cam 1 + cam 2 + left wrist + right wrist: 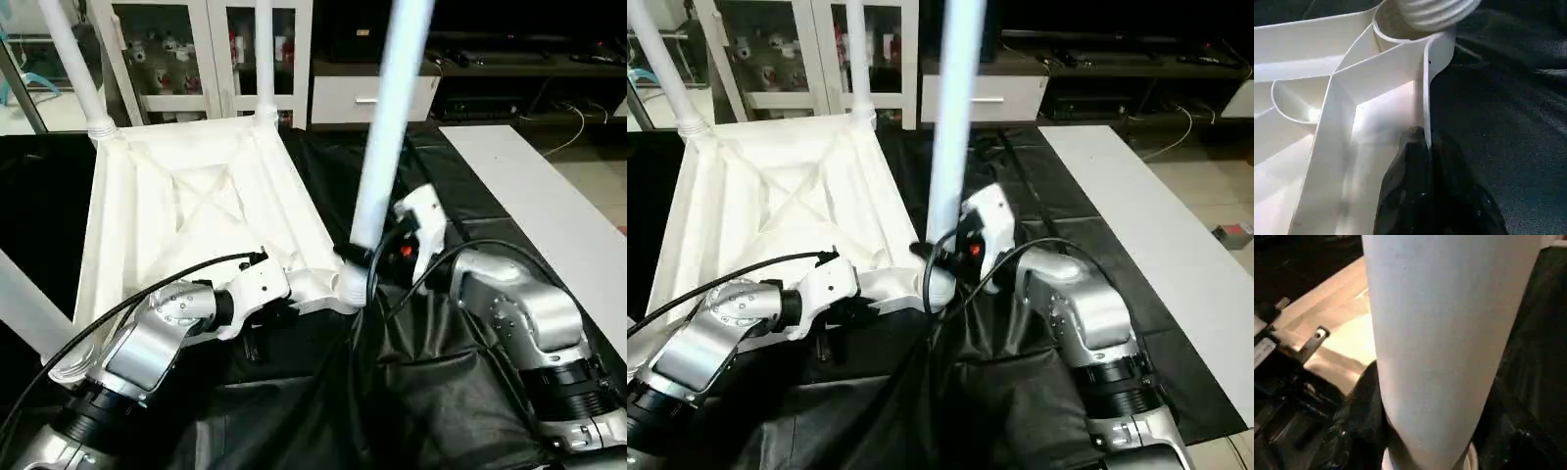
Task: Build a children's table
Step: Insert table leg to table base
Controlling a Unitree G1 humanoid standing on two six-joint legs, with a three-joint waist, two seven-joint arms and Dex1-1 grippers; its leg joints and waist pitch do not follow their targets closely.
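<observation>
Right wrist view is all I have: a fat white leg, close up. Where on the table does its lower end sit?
Observer: The near leg stands in the corner socket of the upturned tabletop, on the right arm's side. The right gripper is closed around it just above.
Operator: Fully screwed in?
Observer: Apparently not: the left wrist view has its threads exposed above the socket.
Operator: Is the top braced?
Observer: Yes, the left gripper is shut on the side wall beside that corner.
</observation>
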